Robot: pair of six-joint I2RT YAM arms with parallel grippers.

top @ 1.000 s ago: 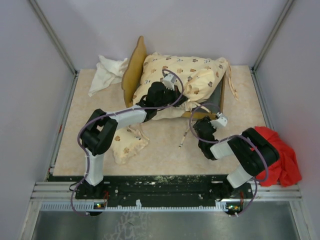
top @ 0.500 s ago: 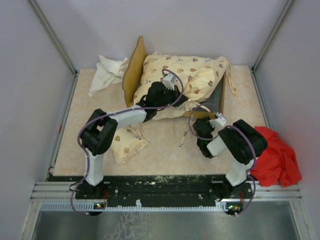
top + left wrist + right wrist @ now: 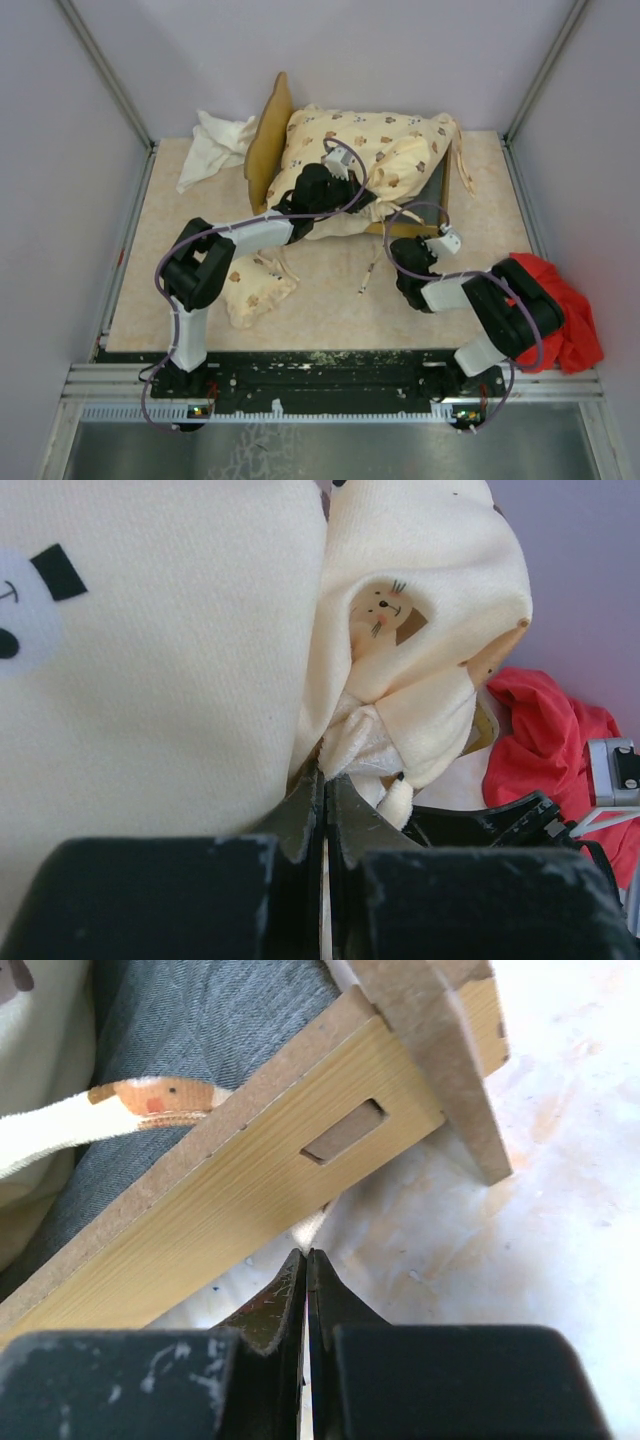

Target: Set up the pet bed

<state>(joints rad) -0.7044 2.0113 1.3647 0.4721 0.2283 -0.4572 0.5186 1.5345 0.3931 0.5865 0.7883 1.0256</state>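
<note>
The pet bed's wooden frame, with its wavy headboard (image 3: pixel 268 135), stands at the back of the table. The cream animal-print cushion (image 3: pixel 385 150) lies bunched across it. My left gripper (image 3: pixel 345 200) is shut on a fold of the cushion (image 3: pixel 400 690) at its near edge. The small matching pillow (image 3: pixel 255 285) lies on the table beside the left arm. My right gripper (image 3: pixel 398 243) is shut just in front of the frame's side rail (image 3: pixel 250 1190), tips low over the table. A white scrap shows at its tips; I cannot tell whether it is pinched. The grey base (image 3: pixel 190 1040) shows above the rail.
A plain white cloth (image 3: pixel 212 145) lies crumpled at the back left. A red cloth (image 3: pixel 565 310) is heaped at the right edge behind the right arm. A loose cushion tie (image 3: pixel 368 275) trails on the table between the arms. Walls close in on three sides.
The right gripper has gone from part open to shut. The right arm's elbow swung left and back out to the right. The left arm and cushion have not moved.
</note>
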